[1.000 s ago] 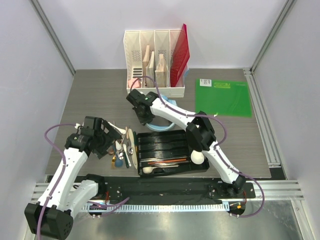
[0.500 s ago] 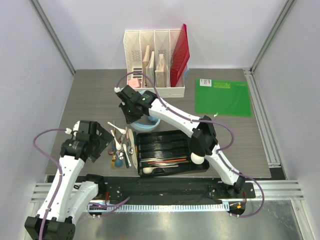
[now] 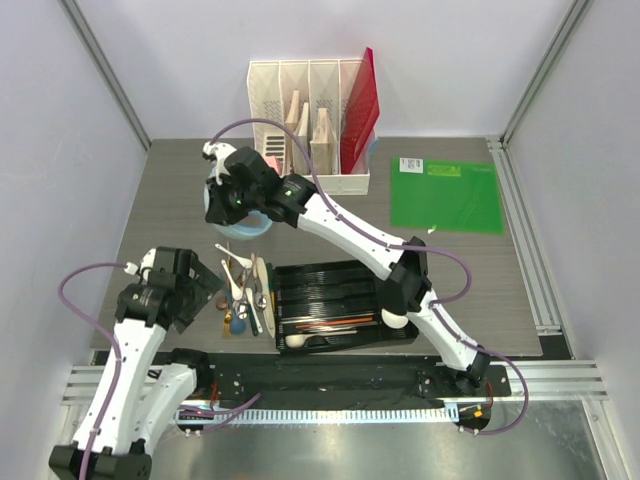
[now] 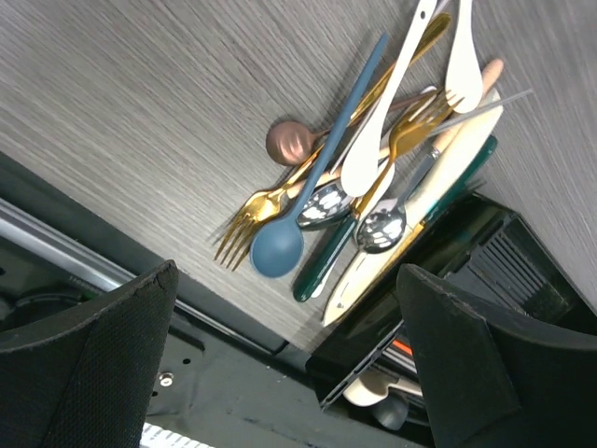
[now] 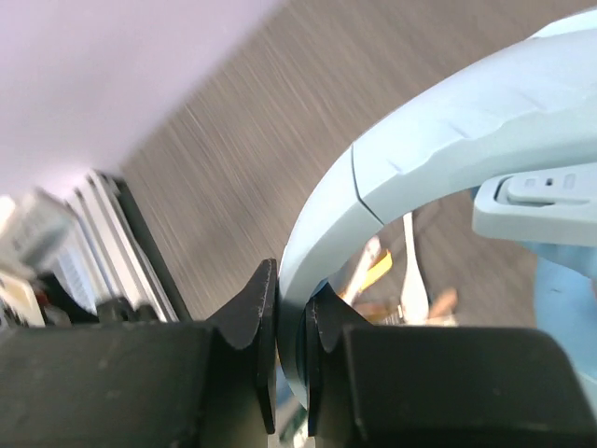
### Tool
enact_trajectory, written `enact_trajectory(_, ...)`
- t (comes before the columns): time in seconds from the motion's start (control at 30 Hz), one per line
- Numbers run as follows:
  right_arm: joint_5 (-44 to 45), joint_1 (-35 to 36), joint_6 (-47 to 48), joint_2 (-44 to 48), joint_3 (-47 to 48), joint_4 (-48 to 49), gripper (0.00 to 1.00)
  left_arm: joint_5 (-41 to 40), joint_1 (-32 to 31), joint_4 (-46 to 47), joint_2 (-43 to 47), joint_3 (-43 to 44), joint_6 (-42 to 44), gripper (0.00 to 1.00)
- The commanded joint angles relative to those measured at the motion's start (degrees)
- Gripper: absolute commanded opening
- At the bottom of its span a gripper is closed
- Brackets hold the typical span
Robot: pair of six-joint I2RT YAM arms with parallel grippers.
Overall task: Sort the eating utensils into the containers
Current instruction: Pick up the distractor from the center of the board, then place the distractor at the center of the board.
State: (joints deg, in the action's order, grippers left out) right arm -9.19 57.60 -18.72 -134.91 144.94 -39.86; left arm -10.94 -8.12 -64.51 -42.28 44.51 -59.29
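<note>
Hovering wide apart, left jaws face the utensils (image 4: pixel 359 187); right jaws clamp blue bowl (image 5: pixel 438 131).

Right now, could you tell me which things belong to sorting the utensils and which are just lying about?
For the job: utensil pile; black cutlery tray; pale blue bowl.
Just lying about: white file organizer; green mat; red folder.

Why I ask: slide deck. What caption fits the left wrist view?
Open left gripper hovers over unsorted spoons and forks heaped beside the black cutlery tray.
</note>
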Motion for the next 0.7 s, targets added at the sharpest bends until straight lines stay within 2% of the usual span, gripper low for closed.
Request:
enact_trajectory(0.0, -4.25, -0.65, 1.23, -1.67, 2.91, 16.44, 0.01, -1.19, 0.3, -4.39, 6.76, 2.6, 2.77, 0.99)
enact_trajectory(0.07, -5.22, -0.91, 0.09, -1.67, -1.74, 20.94, 0.01, -1.28, 0.3, -6.14, 9.57, 2.69, 3.3, 1.0)
enact_trajectory(0.17, -6.01, -0.92, -0.79, -4.99, -3.62, 28.07, 0.01, -1.28, 0.38, -8.52, 13.88, 2.95, 3.83, 0.99)
enact_trajectory(0.3, -5.93, -1.09, -1.14, -11.85, 0.94, 34.12, 0.01, 0.04, 0.3, -10.98, 18.37, 3.12, 4.79, 0.98)
enact_trajectory(0.5, -2.94, -1.0, -1.23, -17.56, 0.25, 43.61, 0.01, 1.88, 0.3, -14.15, 21.54, 3.48, 6.38, 0.97)
enact_trajectory(0.67, -0.57, -1.36, -3.43, -22.32, 2.71, 45.48, 0.01, 4.7, 0.3, -12.74, 22.68, 2.78, 7.61, 0.95)
